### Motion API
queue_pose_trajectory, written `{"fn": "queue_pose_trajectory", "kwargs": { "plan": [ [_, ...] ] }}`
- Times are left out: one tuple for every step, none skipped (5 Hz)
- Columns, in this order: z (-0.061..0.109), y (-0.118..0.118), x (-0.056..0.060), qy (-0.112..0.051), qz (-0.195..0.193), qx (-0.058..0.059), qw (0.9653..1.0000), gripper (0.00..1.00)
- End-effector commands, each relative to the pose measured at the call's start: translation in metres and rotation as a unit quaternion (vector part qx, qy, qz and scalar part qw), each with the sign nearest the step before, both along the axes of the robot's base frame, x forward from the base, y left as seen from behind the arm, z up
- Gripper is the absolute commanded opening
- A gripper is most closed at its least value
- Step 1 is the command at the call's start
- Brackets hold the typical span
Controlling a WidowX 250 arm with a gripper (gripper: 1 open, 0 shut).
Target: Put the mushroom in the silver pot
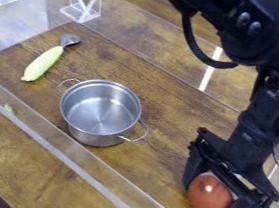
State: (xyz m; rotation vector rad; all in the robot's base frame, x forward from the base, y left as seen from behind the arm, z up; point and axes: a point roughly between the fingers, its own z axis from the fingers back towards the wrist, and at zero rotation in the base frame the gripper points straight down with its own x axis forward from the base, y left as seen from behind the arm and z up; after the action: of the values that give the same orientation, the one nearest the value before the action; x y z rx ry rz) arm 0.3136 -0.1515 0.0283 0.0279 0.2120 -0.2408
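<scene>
Bare wooden surface (172,92) between the claw (215,196) and the silver pot (101,111), nothing standing in that stretch, pot mouth open and unblocked from above, corn cob (42,62) beyond the pot to its left, clear acrylic stand (81,5) at far back

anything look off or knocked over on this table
Nothing stands out. The pot sits upright and empty, the corn lies flat to its upper left, apart from it. The mushroom is held between the gripper's fingers. No spills or damage show.
</scene>
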Motion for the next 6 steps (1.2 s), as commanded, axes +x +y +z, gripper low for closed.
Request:
{"fn": "queue_pose_trajectory", "kwargs": {
  "plan": [
    [0.053, -0.015, 0.003, -0.046, -0.006, -0.030, 0.9985, 1.00],
    [0.044, -0.009, 0.001, -0.044, 0.018, -0.030, 0.9984, 1.00],
    [0.043, -0.004, -0.002, -0.043, -0.014, -0.031, 0.9985, 0.00],
    [0.057, -0.003, -0.003, -0.045, -0.045, -0.023, 0.9977, 0.00],
    [0.083, 0.005, -0.003, -0.050, -0.059, -0.014, 0.9969, 0.00],
    [0.112, 0.020, -0.001, -0.059, -0.071, 0.000, 0.9957, 0.00]
  ]
}}
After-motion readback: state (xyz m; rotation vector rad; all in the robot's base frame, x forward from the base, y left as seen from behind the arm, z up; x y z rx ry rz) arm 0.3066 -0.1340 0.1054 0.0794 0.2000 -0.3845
